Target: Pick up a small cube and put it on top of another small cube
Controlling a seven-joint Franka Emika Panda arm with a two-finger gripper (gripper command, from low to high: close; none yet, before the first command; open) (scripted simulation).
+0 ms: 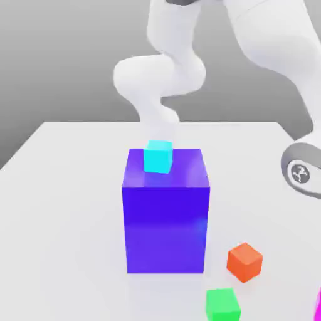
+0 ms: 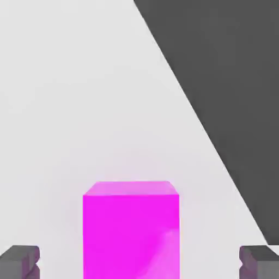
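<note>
The claw (image 2: 139, 262) stands wide open, its two fingertips (image 2: 19, 262) well apart, with nothing held between them. In the hand view a magenta cube (image 2: 131, 234) sits on the bench (image 2: 65, 109) in the space between those fingertips, a strip of pale bench showing on either side of it, so neither fingertip touches it there. The cube's flat top faces the claw, and one of its sides shows as a narrow, paler band. Near the cube and the claw, the bench's straight edge runs aslant, with dark grey beyond it. From the exterior view, I see the white arm (image 1: 276, 44) reaching down at the exterior view's right, and just a sliver of the magenta cube at that view's edge, low down. Off to the exterior view's left of the claw's side of the bench, a green cube (image 1: 222, 305) and an orange-red cube (image 1: 244, 262) rest near each other, apart, the orange-red one turned corner-on. Farther from the claw's side than those two stands a big blue-violet block (image 1: 165, 229), upright, with a small cyan cube (image 1: 158, 157) on top of it.
</note>
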